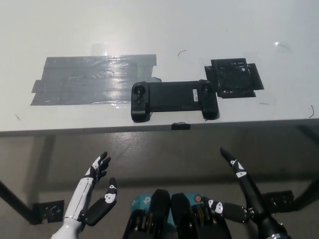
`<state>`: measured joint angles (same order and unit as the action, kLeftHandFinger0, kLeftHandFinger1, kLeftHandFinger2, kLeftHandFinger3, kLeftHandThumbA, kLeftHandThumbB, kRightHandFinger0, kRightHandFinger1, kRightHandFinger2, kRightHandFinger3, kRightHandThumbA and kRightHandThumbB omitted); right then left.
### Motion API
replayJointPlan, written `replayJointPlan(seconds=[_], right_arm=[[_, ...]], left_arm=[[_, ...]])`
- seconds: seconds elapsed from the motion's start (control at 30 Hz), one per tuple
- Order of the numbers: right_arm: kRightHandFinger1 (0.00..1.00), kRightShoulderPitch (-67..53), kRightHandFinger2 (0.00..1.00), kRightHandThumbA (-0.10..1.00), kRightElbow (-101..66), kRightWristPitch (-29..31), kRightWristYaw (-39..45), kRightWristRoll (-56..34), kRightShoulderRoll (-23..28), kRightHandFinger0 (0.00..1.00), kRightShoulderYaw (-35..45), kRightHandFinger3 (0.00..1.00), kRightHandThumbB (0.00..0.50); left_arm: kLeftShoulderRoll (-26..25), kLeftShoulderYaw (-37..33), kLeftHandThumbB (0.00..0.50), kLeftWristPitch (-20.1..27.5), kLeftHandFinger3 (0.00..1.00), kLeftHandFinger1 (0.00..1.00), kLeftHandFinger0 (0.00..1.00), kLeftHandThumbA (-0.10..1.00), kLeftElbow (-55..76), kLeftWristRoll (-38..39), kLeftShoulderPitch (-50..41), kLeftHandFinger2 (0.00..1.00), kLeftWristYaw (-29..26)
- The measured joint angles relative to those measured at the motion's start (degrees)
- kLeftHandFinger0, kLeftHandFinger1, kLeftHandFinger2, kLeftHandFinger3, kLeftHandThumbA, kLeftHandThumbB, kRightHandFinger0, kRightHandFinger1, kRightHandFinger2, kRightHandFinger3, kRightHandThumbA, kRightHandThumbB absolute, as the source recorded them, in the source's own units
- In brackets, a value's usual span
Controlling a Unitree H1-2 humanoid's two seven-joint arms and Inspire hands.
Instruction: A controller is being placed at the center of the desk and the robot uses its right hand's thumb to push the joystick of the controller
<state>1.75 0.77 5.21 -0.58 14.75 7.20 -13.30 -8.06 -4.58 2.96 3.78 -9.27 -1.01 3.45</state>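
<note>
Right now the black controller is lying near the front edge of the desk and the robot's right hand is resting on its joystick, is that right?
Not quite. The controller does lie near the desk's front edge, but the right hand is not on the joystick. The head view shows it below the desk edge, fingers spread, touching nothing.

Matt black plastic controller (174, 99) on a smooth, faintly glossy white desk (149, 30), with shiny, wrinkled grey tape (89, 79) centre left and a matt black tape patch (234, 77) upper right.
</note>
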Motion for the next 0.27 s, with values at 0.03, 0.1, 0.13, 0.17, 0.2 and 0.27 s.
replayJointPlan(seconds=[0.03, 0.1, 0.13, 0.17, 0.2, 0.27], right_arm=[[1.00, 0.0, 1.00, 0.88, 0.1, 0.2, 0.0, 0.1, 0.0, 1.00, 0.0, 1.00, 0.282], [1.00, 0.0, 1.00, 0.87, 0.3, 0.5, 0.0, 0.2, 0.0, 1.00, -0.1, 1.00, 0.274], [1.00, 0.0, 1.00, 0.87, 0.4, 0.6, 0.0, 0.3, 0.0, 1.00, -0.1, 1.00, 0.276], [1.00, 0.0, 1.00, 0.87, 0.5, 0.7, 0.0, 0.4, 0.0, 1.00, -0.1, 1.00, 0.275], [1.00, 0.0, 1.00, 0.86, 0.6, 0.7, 0.0, 0.4, 0.0, 1.00, -0.1, 1.00, 0.265], [1.00, 0.0, 1.00, 0.86, 0.7, 0.8, 0.0, 0.5, 0.0, 1.00, -0.1, 1.00, 0.265]], left_arm=[[0.0, 0.0, 0.000, 0.0, 1.00, 1.00, 1.00, 0.26, 0.0, 0.0, 0.0, 1.00, 0.0], [0.0, 0.0, 0.000, 0.0, 1.00, 1.00, 1.00, 0.26, 0.0, 0.0, 0.0, 1.00, 0.0], [0.0, 0.0, 0.000, 0.0, 1.00, 1.00, 1.00, 0.25, 0.0, 0.0, 0.0, 1.00, 0.0], [0.0, 0.0, 0.000, 0.0, 1.00, 1.00, 1.00, 0.25, 0.0, 0.0, 0.0, 1.00, 0.0], [0.0, 0.0, 0.000, 0.0, 1.00, 1.00, 1.00, 0.25, 0.0, 0.0, 0.0, 1.00, 0.0], [0.0, 0.0, 0.000, 0.0, 1.00, 1.00, 1.00, 0.25, 0.0, 0.0, 0.0, 1.00, 0.0]])
